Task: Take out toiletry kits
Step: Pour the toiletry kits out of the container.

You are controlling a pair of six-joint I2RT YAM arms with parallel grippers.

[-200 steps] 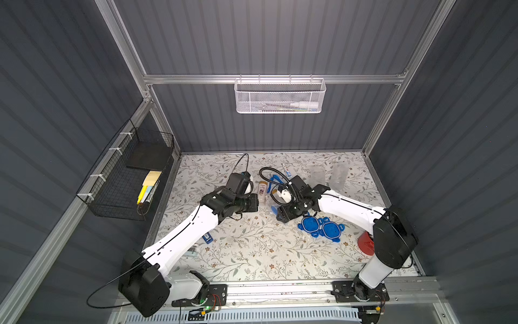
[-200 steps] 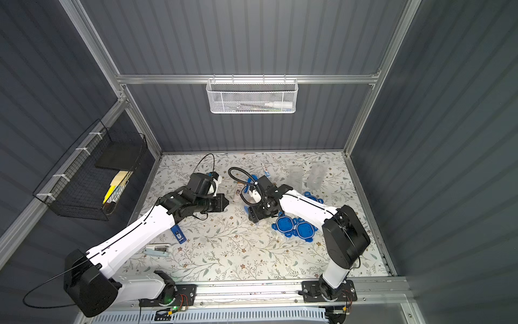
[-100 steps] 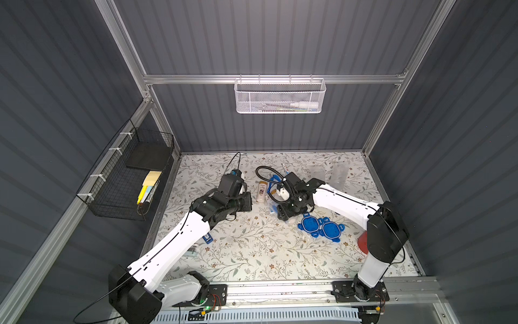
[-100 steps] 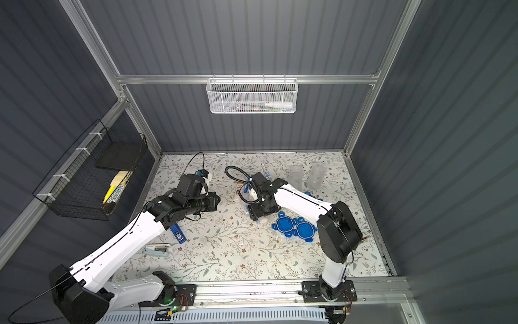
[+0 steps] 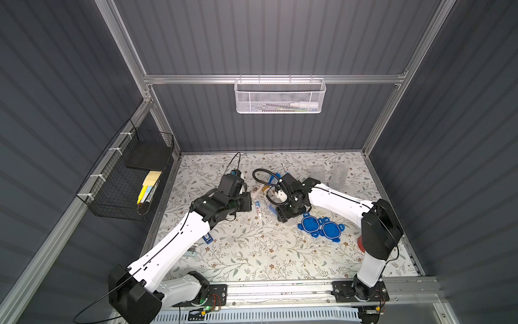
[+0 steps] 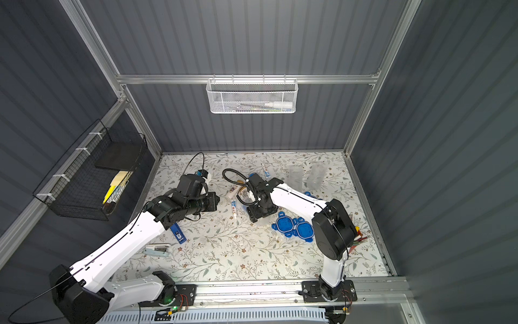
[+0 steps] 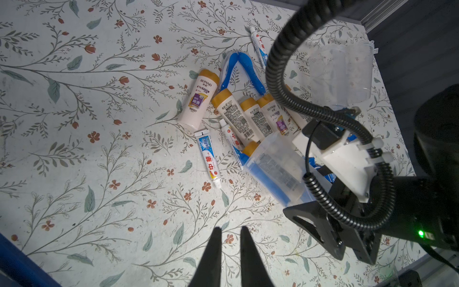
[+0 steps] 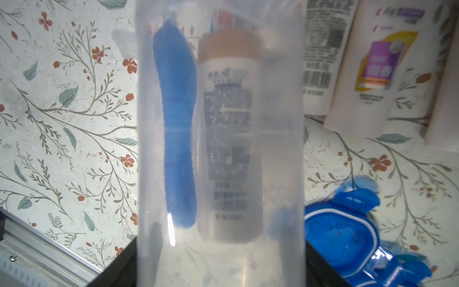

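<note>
Floral tabletop [image 7: 99, 174]: bottle [image 7: 198, 99] labelled "REPAND", seemingly.

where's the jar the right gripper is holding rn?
The clear jar lies tilted in the right gripper, mouth toward the pile of cream bottles, just beyond the blue clip lids.

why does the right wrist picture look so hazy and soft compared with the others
Right wrist view: the clear plastic jar fills the lens, so the blue toothbrush and tan-capped cream bottle inside look milky, with a small glare streak. Left wrist view: labels are crisp. Top views: evenly lit, wide-angle bowing of the walls.
</note>
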